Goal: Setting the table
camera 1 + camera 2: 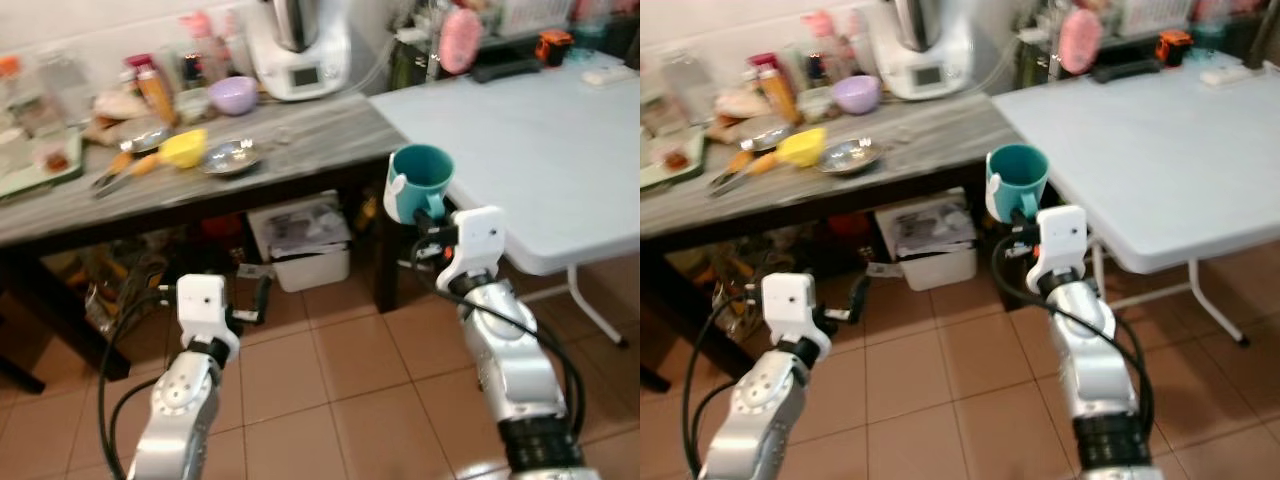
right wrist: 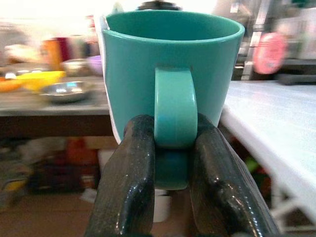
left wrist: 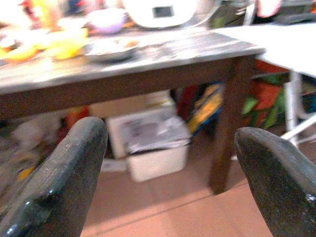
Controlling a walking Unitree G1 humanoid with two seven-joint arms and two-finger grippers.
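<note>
The right tool (image 2: 173,163) is clenched on the handle of the teal mug (image 1: 420,180), one finger on each side of the loop, which keeps the mug upright with its mouth up, in the air just off the near corner of the white counter (image 1: 540,150). This grip probably lets the base be set down flat on that surface. The left tool (image 3: 168,173) is held level at about counter height, fingers spread and empty, before the dark counter (image 1: 200,190) carrying bowls and bottles.
</note>
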